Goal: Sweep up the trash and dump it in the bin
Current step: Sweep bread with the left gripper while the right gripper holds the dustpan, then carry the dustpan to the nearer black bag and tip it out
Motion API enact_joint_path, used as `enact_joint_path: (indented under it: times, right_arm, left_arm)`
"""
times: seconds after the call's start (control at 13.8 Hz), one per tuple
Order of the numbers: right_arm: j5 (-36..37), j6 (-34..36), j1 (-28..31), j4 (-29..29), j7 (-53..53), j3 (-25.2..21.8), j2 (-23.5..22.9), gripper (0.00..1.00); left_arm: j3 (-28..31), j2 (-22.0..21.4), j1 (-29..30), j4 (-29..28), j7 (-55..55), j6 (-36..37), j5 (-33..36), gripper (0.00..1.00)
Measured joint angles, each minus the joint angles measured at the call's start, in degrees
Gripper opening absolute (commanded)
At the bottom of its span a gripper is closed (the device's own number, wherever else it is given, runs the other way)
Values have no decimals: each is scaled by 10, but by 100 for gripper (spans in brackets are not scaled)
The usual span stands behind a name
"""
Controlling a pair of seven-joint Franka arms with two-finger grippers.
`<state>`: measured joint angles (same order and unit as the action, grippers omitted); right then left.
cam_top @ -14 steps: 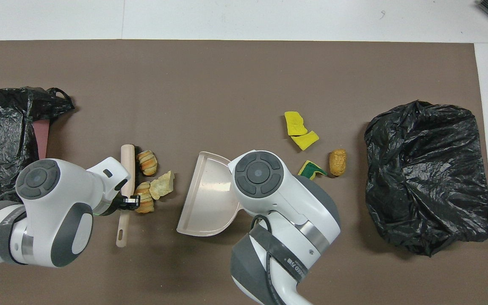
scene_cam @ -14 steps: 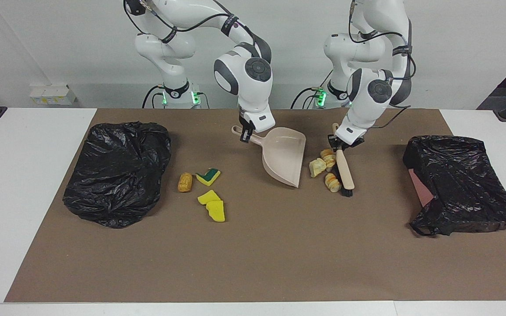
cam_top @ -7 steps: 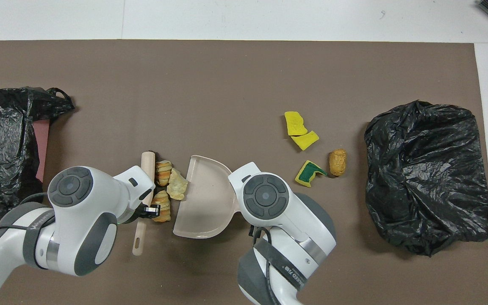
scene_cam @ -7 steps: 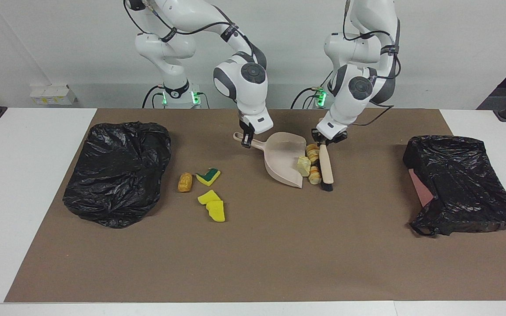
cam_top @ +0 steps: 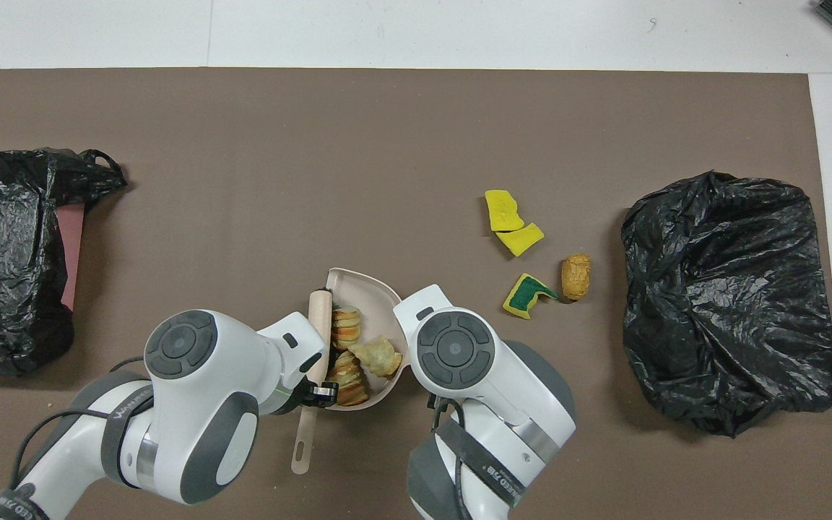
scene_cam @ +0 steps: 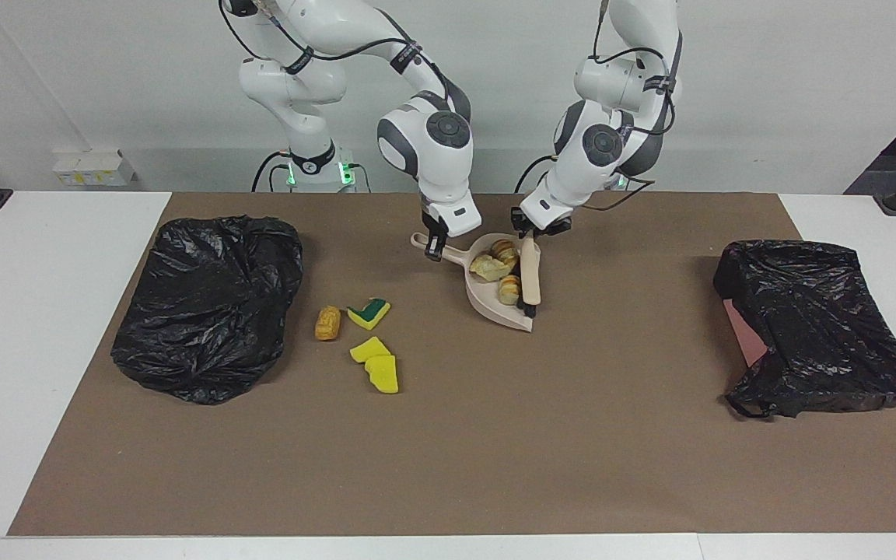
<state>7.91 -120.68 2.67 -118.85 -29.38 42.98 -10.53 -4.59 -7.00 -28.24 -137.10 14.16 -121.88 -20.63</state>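
Left gripper (scene_cam: 531,232) clamped on the brush (scene_cam: 530,274) handle, brush lying across the mouth of the beige dustpan (scene_cam: 491,305). Right gripper (scene_cam: 432,247) clamped on the dustpan handle. Three bread-like chunks (scene_cam: 498,268) sit inside the pan, against the brush. Remaining trash on the brown mat (scene_cam: 448,451), toward the right arm's end: orange bread lump (scene_cam: 327,322), green-faced sponge wedge (scene_cam: 369,313), two yellow sponge wedges (scene_cam: 376,363). Black-bagged bin (scene_cam: 211,305) just beside them; second black bag (scene_cam: 817,327) at the left arm's end.
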Motion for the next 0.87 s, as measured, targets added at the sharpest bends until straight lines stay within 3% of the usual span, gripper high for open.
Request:
enact_joint_path:
  times: [0.29,0.51,0.87]
  right_arm:
    - [0,0,0,0,3,0,0,0]
    - [0,1,1,5,3,-1,5,0]
    - [0,72,7,18,2,-40,92,0]
  left_arm:
    - [15,-11,18,24,5,9,13,0]
    - [18,-20,42,25,49,14,93,0]
    - [12,-36,46,13,104,22,142,0]
